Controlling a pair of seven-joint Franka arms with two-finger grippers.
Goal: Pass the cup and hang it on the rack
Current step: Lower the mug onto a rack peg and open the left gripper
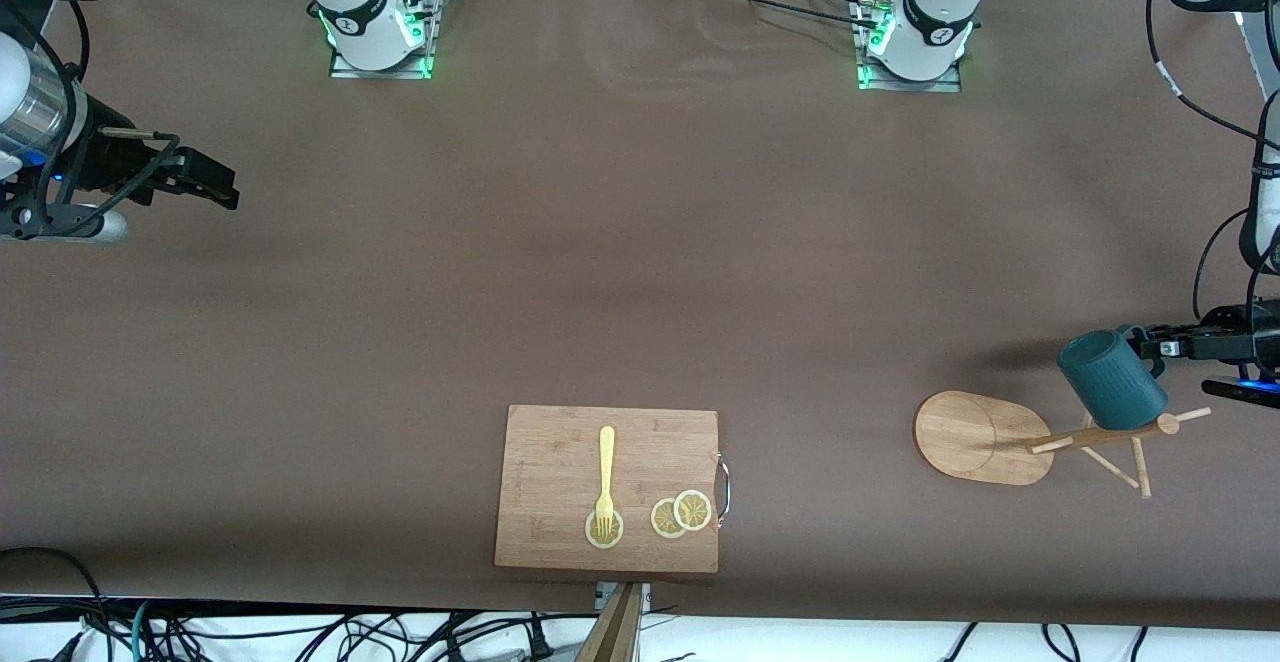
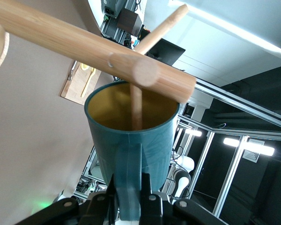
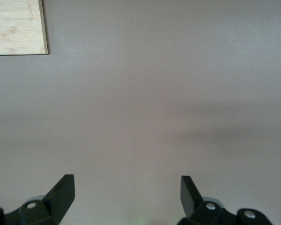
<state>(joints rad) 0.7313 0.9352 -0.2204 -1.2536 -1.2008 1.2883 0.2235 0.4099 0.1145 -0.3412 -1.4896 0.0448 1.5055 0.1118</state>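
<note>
1. Right gripper (image 1: 215,185): I see it waiting over bare table at the right arm's end, well apart from everything else. In its wrist view the fingers stand wide apart with nothing between them.

2. Cutting board (image 1: 607,487): it lies near the front camera's edge of the table, its metal handle toward the left arm's end. On it lie a yellow fork (image 1: 605,482), tines (image 1: 603,530) on one lemon slice, and two more slices (image 1: 682,514) overlapping beside the handle.

3. Rack (image 1: 975,436): its oval base sits toward the left arm's end, with post and pegs rising from it.

4. Cup (image 1: 1112,379): it is held tilted over the rack's upper pegs, handle toward the holding gripper. I see no liquid inside, only the yellow lining. In the left wrist view one thin peg (image 2: 136,108) appears to run into the mouth (image 2: 131,112); whether it touches the wall I cannot tell.

5. Left gripper (image 1: 1160,349): it is clamped on the cup's handle (image 2: 129,180). I judge the left arm alone is placed to finish. The coming move is to let go of the handle loop, which lies between cup and gripper, not on a peg.
</note>
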